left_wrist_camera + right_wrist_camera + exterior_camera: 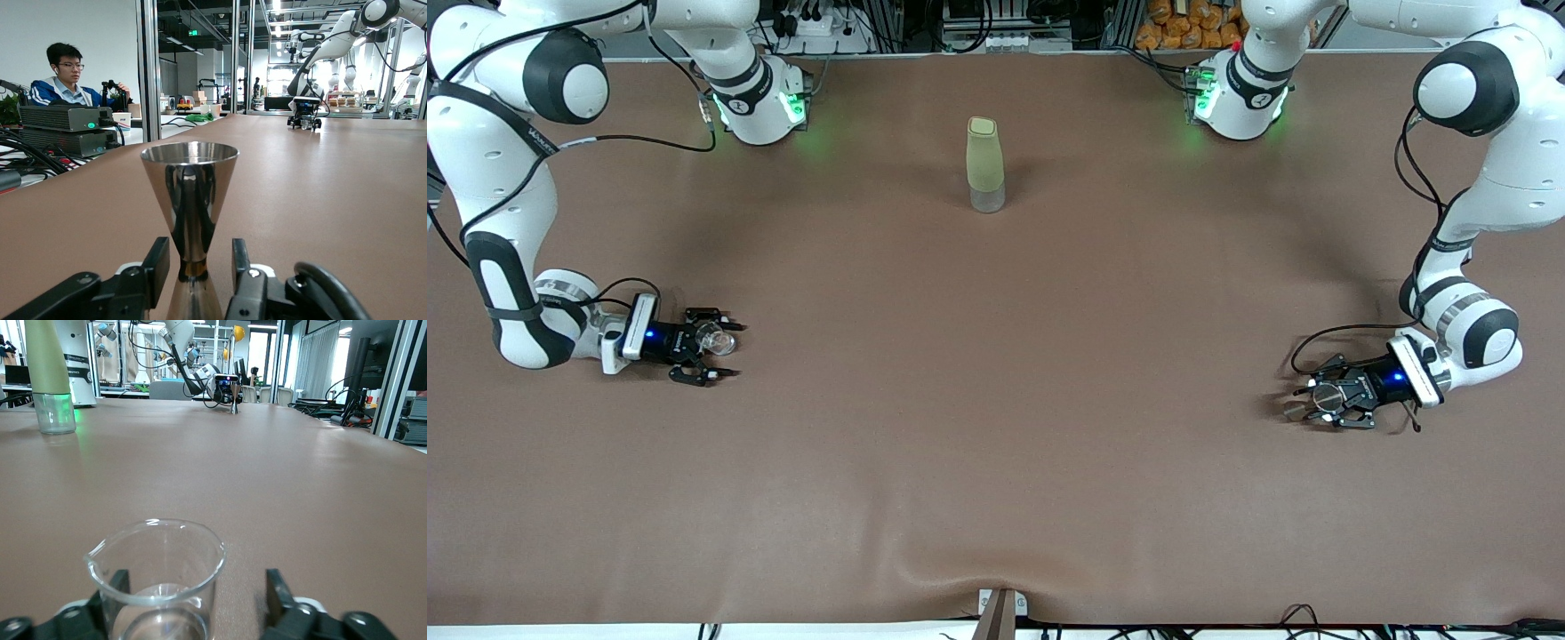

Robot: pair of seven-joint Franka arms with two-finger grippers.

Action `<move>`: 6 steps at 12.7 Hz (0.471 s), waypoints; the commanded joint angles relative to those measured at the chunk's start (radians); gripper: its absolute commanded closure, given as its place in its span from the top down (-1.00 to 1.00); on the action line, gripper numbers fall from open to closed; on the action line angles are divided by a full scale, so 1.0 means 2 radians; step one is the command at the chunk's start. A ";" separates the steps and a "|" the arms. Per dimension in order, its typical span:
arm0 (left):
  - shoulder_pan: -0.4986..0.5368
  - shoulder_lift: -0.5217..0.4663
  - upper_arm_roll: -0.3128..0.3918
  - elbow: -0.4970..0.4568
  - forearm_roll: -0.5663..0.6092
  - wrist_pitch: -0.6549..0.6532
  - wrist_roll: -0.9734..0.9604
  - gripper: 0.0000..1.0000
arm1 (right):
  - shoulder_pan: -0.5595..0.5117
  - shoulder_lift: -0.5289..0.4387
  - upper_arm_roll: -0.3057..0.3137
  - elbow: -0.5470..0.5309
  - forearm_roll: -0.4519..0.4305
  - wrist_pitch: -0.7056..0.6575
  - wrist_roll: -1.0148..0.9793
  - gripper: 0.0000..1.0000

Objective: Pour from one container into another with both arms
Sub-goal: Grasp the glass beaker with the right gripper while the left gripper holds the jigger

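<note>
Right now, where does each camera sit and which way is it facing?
Front: high across the table, facing both bases; shows both arms and the bottle.
Left wrist: low at the left gripper, fingers flanking the steel jigger; right gripper in the distance.
Right wrist: low at the right gripper, glass beaker between open fingers.
Shared: bottle, front and right wrist.

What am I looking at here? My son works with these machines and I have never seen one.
Two white robot arms work at a brown table. One picture looks down from a high camera facing them; the other two come from cameras on each arm's wrist. The left gripper has its fingers either side of a shiny metal measuring cup standing on the table, not visibly clamped. The right gripper is open around a clear glass beaker. A tall pale-green bottle stands midway between the arms' bases, farther from the high camera than both grippers.
</note>
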 commanded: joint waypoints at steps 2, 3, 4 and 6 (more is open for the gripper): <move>0.000 0.007 -0.001 0.008 -0.010 -0.004 0.002 -0.26 | 0.004 0.017 -0.003 -0.005 0.023 0.000 -0.142 -0.81; 0.000 0.007 -0.001 0.009 -0.010 -0.004 0.002 -0.31 | 0.005 0.017 -0.003 -0.004 0.023 0.000 -0.144 -1.00; 0.000 0.007 -0.001 0.008 -0.010 -0.004 0.002 -0.31 | 0.005 0.017 -0.003 -0.004 0.023 -0.001 -0.151 -1.00; 0.000 0.007 0.000 0.008 -0.010 -0.004 0.001 -0.47 | 0.009 0.016 0.004 -0.004 0.023 -0.010 -0.147 -1.00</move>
